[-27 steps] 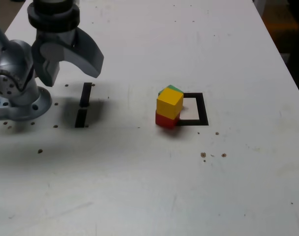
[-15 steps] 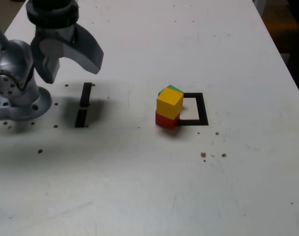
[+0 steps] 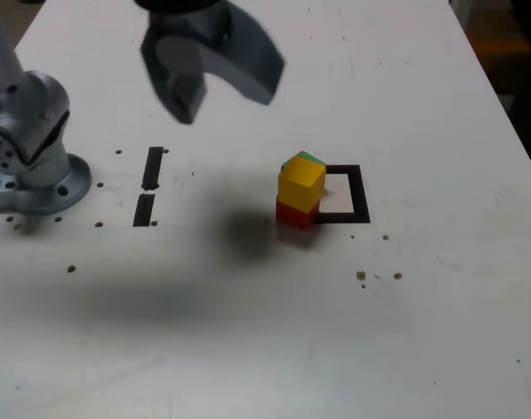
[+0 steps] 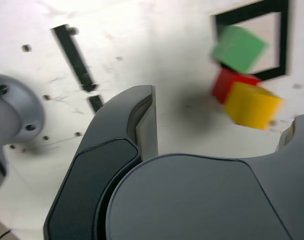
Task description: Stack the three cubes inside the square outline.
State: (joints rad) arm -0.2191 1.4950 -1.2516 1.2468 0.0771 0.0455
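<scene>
We list, taking the outline (image 3: 342, 194) as landmark: a yellow cube (image 3: 300, 183) on a red cube (image 3: 293, 214), this pair straddling the outline's edge on the exterior view's left; a green cube (image 3: 311, 159) just behind them at that same edge. The gripper (image 3: 215, 83) hangs well apart above the table (image 3: 248, 332), jaws wide, holding nothing.

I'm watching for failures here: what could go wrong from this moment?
The yellow cube sits on the red cube at the square outline's edge, not inside it; moving them could topple the pair. The green cube stands close behind, so the open hand may bump it while grasping.
</scene>
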